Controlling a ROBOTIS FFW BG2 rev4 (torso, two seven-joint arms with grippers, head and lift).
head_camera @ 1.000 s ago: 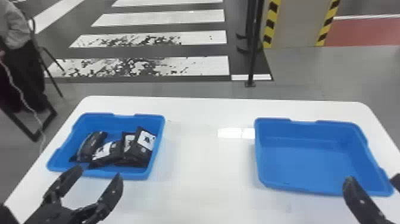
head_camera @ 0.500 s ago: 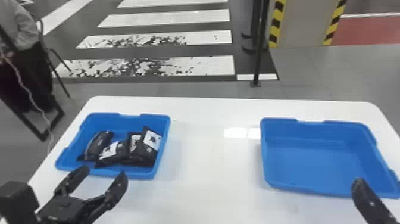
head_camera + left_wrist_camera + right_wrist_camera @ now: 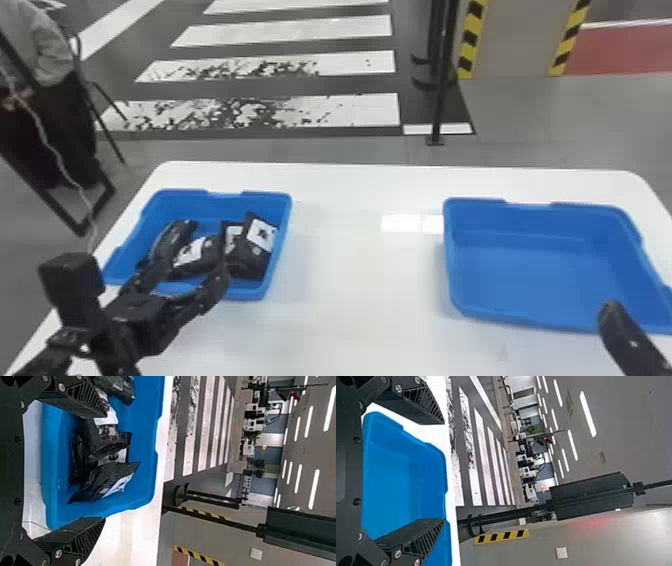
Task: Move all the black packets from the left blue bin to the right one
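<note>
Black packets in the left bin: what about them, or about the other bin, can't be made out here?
- Undersides of the black packets, and whether another lies beneath: hidden by the heap itself, head and left wrist views.
- Near end of the leftmost packet: behind the left gripper's finger, head view.
- Packet contents: hidden by the wrapping, both views.
- Right bin's near right corner: cut off by the right edge, head view.

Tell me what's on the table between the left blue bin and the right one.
In the head view, bare white tabletop with a bright reflection separates the left bin from the right bin.
</note>
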